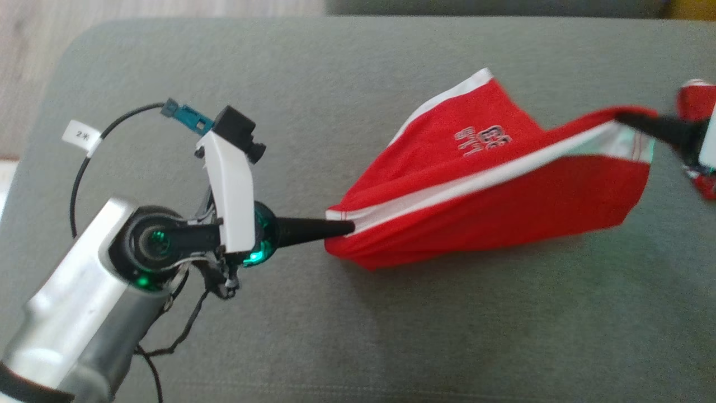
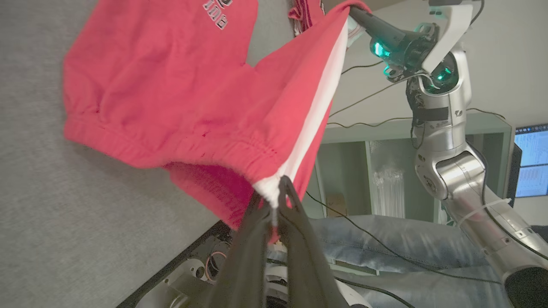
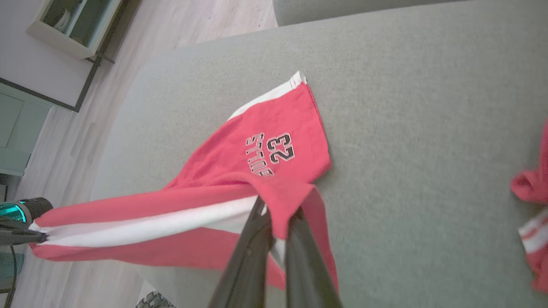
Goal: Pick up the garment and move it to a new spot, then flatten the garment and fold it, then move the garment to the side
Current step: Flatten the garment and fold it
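The garment (image 1: 492,184) is a pair of red shorts with white side stripes and a printed 23, stretched above the grey cushion (image 1: 358,336) between both grippers. My left gripper (image 1: 349,228) is shut on the white-striped waistband at the garment's left end; the left wrist view shows that pinch at the left gripper (image 2: 276,194). At the right end my right gripper (image 1: 623,118) is shut on the other corner, and the right wrist view shows the right gripper (image 3: 274,209) with cloth draped over its fingers. One leg of the garment (image 3: 278,128) lies on the cushion.
Another red and white cloth (image 1: 699,140) lies at the cushion's right edge, also in the right wrist view as the same cloth (image 3: 533,214). Wooden floor (image 1: 33,67) lies beyond the cushion's rounded left corner. A pale shelf unit (image 2: 364,171) and a monitor (image 2: 531,158) stand behind the right arm.
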